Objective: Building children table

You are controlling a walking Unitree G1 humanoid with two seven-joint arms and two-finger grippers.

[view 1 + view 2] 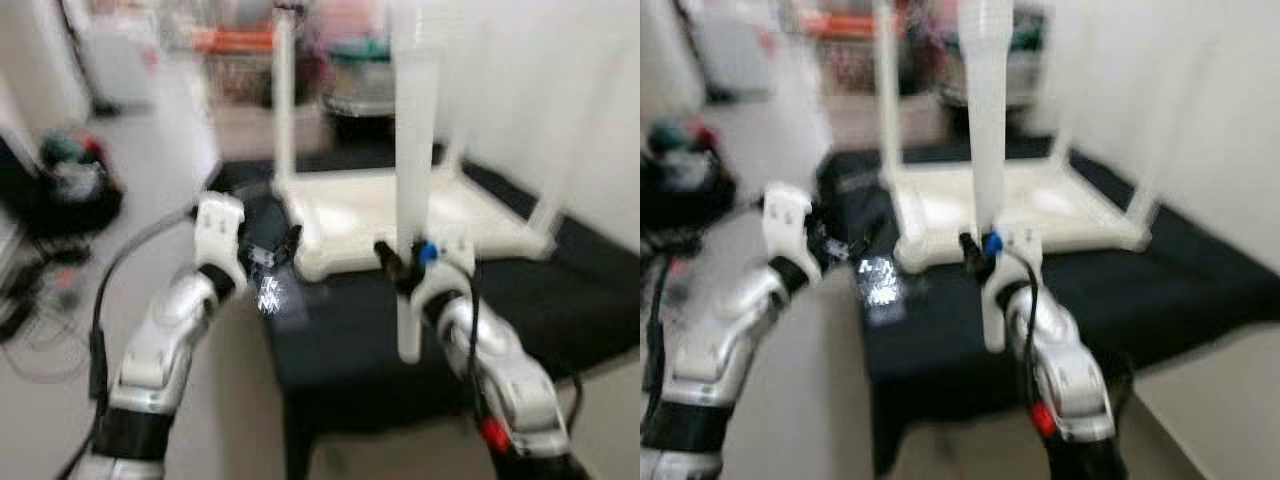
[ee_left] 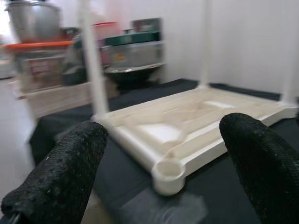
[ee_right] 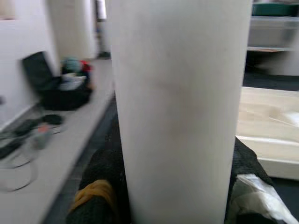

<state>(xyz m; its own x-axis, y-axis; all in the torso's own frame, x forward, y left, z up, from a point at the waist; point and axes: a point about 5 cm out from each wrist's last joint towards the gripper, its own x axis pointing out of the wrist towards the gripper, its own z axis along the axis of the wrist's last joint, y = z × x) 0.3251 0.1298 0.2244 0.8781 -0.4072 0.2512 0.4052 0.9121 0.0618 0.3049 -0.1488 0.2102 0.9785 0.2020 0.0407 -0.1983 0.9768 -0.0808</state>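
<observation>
Nearest, the right gripper [image 1: 405, 268] is clamped on a white table leg [image 1: 414, 150], held upright just in front of the upturned white tabletop [image 1: 400, 215] on a black-covered surface [image 1: 520, 300]. The left gripper [image 2: 163, 154] hovers with fingers spread wide and nothing in them, facing the near corner socket [image 2: 167, 169]. The leg looks like light, rigid, smooth plastic, probably slippery and best gripped low on the shaft; no writing is legible.

Bright even indoor light, heavy motion blur, soft focus

table top [image 1: 380, 215] cream | leg [image 1: 412, 150] white | mat [image 1: 540, 300] black | pincer fingers [image 2: 70, 172] black
</observation>
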